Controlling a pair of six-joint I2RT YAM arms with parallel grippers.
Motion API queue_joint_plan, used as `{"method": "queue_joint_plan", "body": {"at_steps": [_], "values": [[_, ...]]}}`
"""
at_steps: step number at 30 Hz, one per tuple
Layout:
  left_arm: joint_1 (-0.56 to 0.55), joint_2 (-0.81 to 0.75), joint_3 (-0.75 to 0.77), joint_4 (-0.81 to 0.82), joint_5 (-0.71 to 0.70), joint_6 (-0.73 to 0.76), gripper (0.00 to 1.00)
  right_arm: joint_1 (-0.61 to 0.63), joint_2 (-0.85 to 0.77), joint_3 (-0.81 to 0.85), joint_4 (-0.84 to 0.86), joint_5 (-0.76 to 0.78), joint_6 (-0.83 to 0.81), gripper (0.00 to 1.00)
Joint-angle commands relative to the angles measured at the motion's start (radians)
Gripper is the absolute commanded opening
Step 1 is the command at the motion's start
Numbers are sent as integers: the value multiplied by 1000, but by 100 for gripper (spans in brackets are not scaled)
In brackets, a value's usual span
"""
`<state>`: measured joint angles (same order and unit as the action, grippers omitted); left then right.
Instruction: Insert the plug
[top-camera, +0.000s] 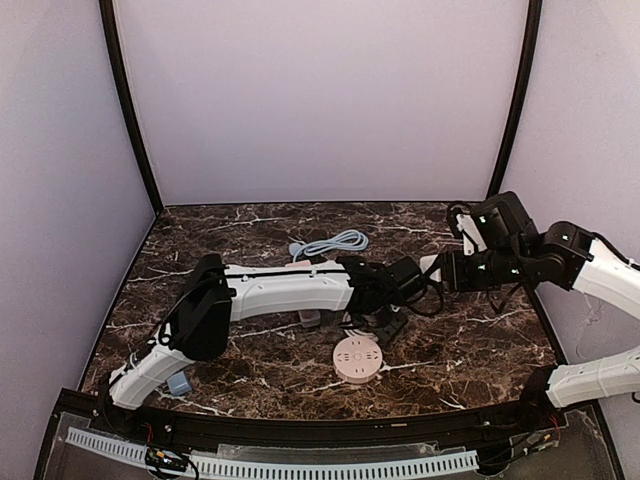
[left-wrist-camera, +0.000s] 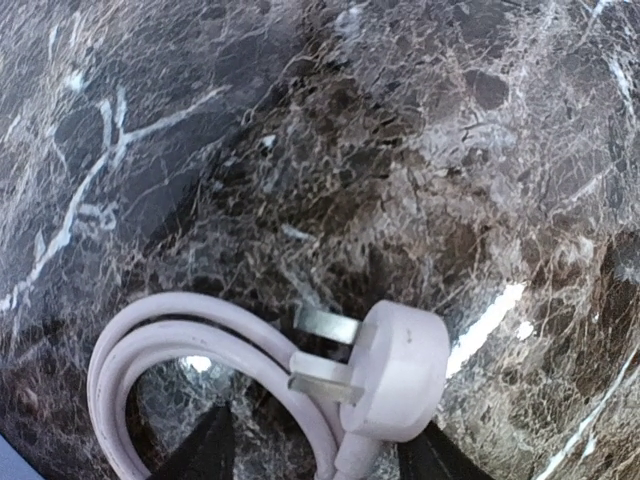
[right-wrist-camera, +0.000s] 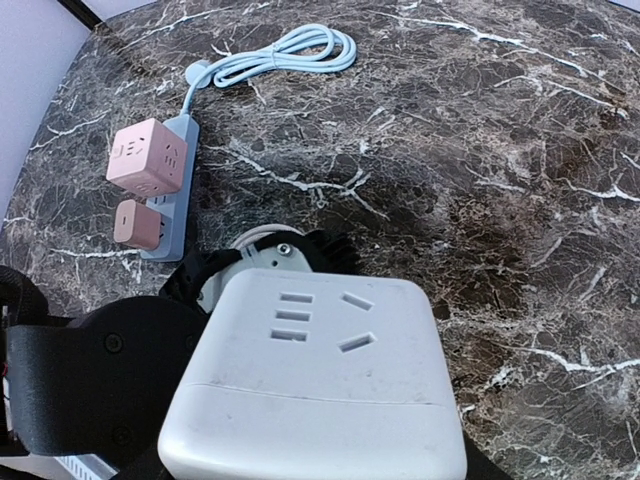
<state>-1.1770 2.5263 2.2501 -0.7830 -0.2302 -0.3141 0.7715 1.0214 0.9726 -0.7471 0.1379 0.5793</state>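
Note:
My left gripper (top-camera: 392, 292) reaches to the table's middle. In the left wrist view a white round plug (left-wrist-camera: 402, 368) with two flat metal prongs (left-wrist-camera: 326, 323) sits between my left gripper's fingers (left-wrist-camera: 208, 450), pressed against the right one, and its white cable (left-wrist-camera: 165, 340) loops to the left. The gripper looks open around the plug's neck at the frame's bottom edge. My right gripper (top-camera: 446, 270) is shut on a white socket block (right-wrist-camera: 320, 370). The block's slotted face points up towards the right wrist camera.
A blue power strip (right-wrist-camera: 172, 190) carrying two pink adapters (right-wrist-camera: 148, 158) lies behind the left arm, and its light-blue cable (top-camera: 330, 243) is coiled at the back. A round pink socket disc (top-camera: 358, 358) lies on the marble table (top-camera: 470, 340) in front of the left gripper.

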Motion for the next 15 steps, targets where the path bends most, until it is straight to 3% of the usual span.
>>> {"method": "queue_joint_plan", "body": {"at_steps": [1, 8, 15], "values": [[-1, -67, -67, 70, 46, 25, 60, -6, 10, 75, -9, 32, -15, 0], [-3, -225, -231, 165, 121, 88, 66, -6, 30, 139, -29, 153, -28, 0], [0, -414, -424, 279, 141, 129, 72, -15, 73, 231, -60, 119, -49, 0]]}}
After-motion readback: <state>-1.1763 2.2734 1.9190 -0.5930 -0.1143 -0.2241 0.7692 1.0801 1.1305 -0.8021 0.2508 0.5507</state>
